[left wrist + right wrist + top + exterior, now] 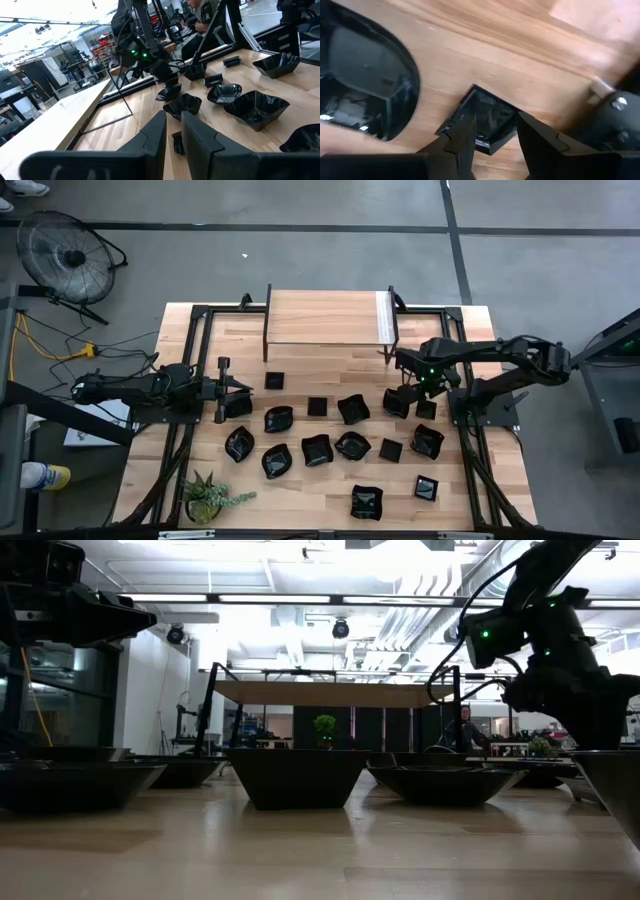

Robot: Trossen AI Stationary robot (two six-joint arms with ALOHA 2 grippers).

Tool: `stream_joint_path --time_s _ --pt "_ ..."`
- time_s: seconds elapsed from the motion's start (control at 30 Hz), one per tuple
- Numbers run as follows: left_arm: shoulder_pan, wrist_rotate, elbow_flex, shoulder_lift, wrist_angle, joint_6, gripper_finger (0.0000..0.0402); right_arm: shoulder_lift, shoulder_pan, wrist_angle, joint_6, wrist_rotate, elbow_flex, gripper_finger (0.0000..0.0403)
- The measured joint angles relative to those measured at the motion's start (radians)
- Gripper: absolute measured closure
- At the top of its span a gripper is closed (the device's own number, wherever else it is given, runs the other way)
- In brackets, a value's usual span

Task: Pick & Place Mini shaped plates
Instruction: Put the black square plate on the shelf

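Hovering right gripper (492, 135): jaws spread above a small square plate (482, 120) on the surface (530, 65).
Left gripper (172, 135): jaws nearly together, holding nothing.

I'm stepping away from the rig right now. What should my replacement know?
Right gripper: open, lowered astride a small square plate on the table's right side, next to a larger rounded plate; nothing lifted.
Left gripper: nearly shut, empty, waiting at the left side.
Mini shaped plates: spread across the table's middle.
Raised shelf: no plates visible on it.
Remaining: close on the square plate, lift, place; then the others.
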Motion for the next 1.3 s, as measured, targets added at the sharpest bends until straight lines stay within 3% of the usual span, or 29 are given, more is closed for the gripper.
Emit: stream_joint_path --time_s 0.5,1.3 --pt "0.0 0.0 0.0 0.0 0.0 0.0 0.0346 0.0 0.253 0.059 0.387 0.059 0.0 0.0265" --pt "0.0 0.0 0.0 0.0 0.0 0.0 0.0346 0.003 0.297 0.116 0.52 0.151 0.0 0.0265"
